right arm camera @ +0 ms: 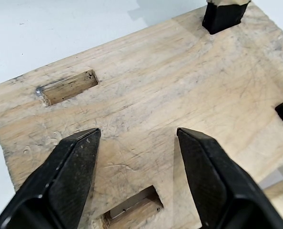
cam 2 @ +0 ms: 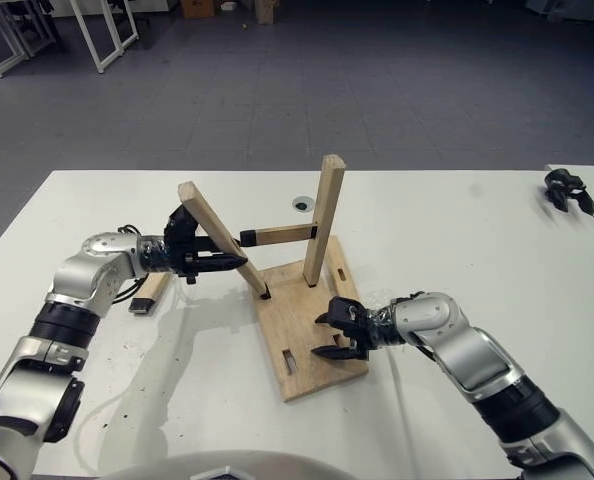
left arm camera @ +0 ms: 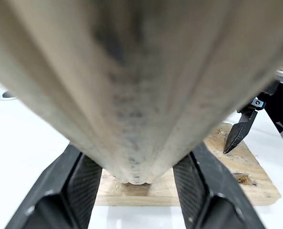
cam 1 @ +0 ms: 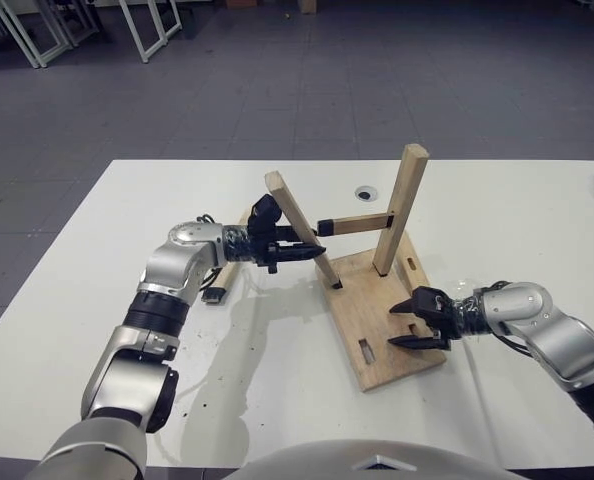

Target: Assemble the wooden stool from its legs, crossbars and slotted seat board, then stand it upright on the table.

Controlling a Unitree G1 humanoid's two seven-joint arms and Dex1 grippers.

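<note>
Nearest you, the right end effector (cam 1: 397,325) is spread wide and holds nothing. It hangs low over the near right part of the seat board (cam 1: 372,312); I can't tell whether it touches the wood. The board lies flat on the desk (cam 1: 97,300), with an empty slot (right arm camera: 67,87) just beside the spread fingers.

The board looks stiff, fairly light and smooth, so expect it to slide if you push on it. Lying flat, it offers only its edge to grip; pinning it from above is probably the better choice.

Farther off, the left end effector (cam 1: 312,250) is closed on the leaning leg (cam 1: 287,205) about halfway up, with the leg's foot in a far slot. A crossbar (cam 1: 362,223) with one end still free points at it from the upright leg (cam 1: 402,205), which stands in the board's far right slot. These joints are probably loose. Grip the legs mid-length and steer gently, since a twist could pop the crossbar out. A spare wooden piece (cam 2: 152,290) lies on the desk under the left forearm.
</note>
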